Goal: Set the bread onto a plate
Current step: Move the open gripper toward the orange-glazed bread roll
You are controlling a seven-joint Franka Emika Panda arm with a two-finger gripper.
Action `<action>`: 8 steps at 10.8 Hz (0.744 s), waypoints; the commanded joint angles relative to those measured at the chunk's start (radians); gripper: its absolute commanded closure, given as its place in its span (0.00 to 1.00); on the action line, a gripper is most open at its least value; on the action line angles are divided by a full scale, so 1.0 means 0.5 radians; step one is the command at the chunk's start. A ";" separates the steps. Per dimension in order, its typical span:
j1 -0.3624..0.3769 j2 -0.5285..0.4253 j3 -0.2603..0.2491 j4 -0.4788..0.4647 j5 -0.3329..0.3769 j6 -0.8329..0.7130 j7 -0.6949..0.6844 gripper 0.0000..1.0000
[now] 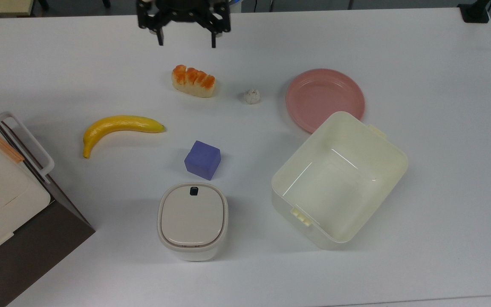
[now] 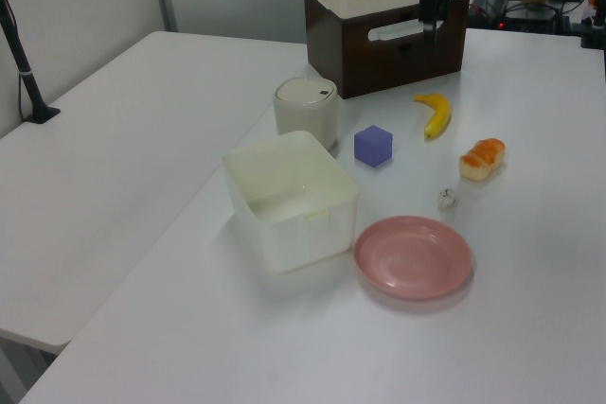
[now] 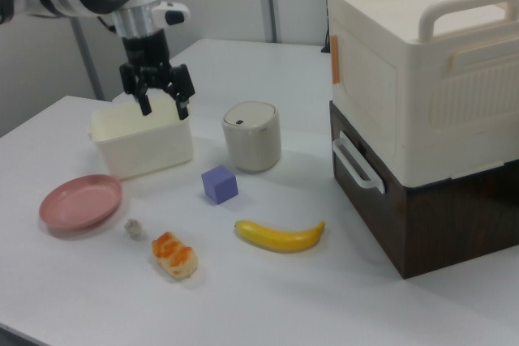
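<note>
The bread [image 1: 193, 81], a small loaf with cream sides and an orange-brown segmented top, lies on the white table left of the pink plate [image 1: 322, 96] in the top view. The plate has nothing on it. My gripper [image 1: 186, 41] hangs open and holds nothing, well above the table, just beyond the bread toward the top view's upper edge. In the right view the gripper [image 3: 165, 108] is high in front of the cream tub, while the bread [image 3: 174, 255] and the plate [image 3: 80, 202] lie far below it. The left view has the bread [image 2: 482, 159], the plate [image 2: 413, 256] and the gripper [image 2: 432, 24].
A tiny white lumpy ball [image 1: 252, 96] lies between bread and plate. A yellow banana [image 1: 119, 128], a purple cube [image 1: 203, 159], a lidded beige container [image 1: 192, 221] and a big cream tub [image 1: 339, 179] touching the plate's edge stand nearer. A cream-and-brown box [image 3: 430, 103] fills one side.
</note>
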 commanded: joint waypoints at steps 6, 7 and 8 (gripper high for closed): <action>0.018 -0.144 0.101 -0.304 -0.075 0.150 0.022 0.00; 0.018 -0.144 0.101 -0.295 -0.075 0.150 0.025 0.00; 0.018 -0.141 0.101 -0.289 -0.078 0.150 0.025 0.00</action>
